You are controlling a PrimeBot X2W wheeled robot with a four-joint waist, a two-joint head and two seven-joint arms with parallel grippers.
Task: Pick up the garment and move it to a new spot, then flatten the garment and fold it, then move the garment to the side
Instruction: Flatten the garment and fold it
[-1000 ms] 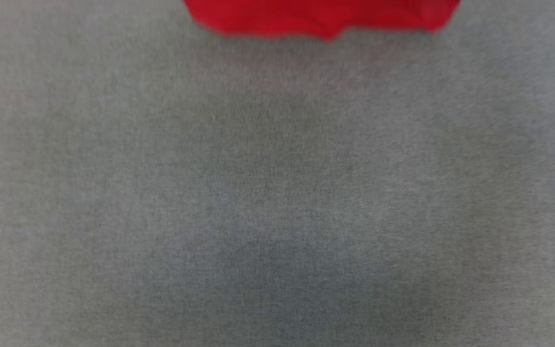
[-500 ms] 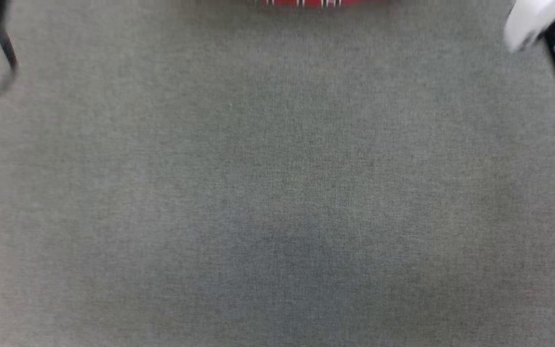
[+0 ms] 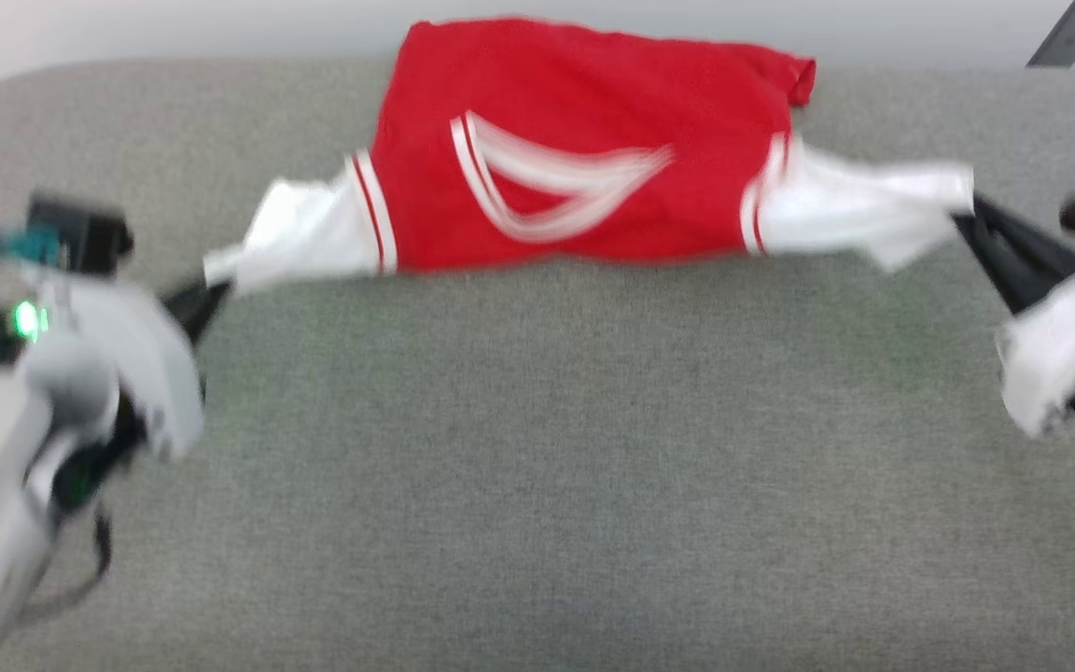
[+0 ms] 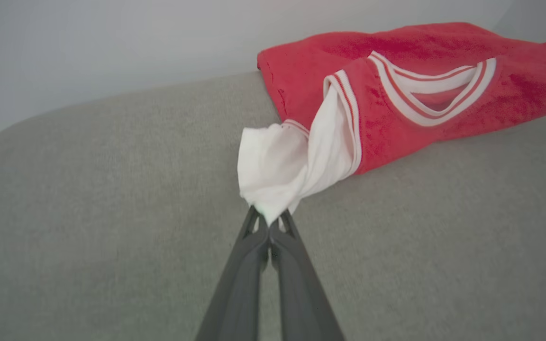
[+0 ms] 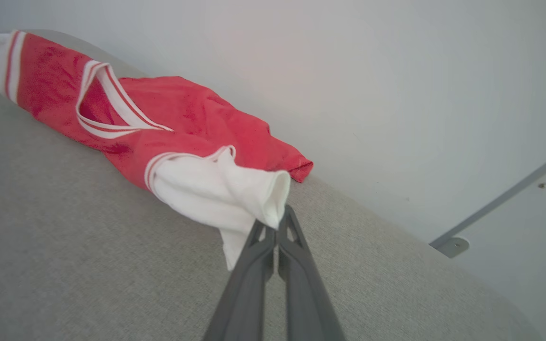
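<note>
Camera raised; soft red garment (image 3: 593,121) taut, white sleeves (image 3: 304,238) in fingers (image 4: 242,284).

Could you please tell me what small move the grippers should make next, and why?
Probably draw both arms back toward the robot: the left gripper pinches one white sleeve, the right gripper the other white sleeve, and the red jersey T-shirt lies bunched at the grey fabric surface's far edge.

We can read no text, label, brand or number anywhere. The red T-shirt (image 3: 593,121), at the upper middle of the head view, shows us only plain cloth and its red-and-white striped neck trim (image 4: 422,118). No lettering faces us. The green light (image 3: 26,320) at the left edge carries no readable mark.
</note>
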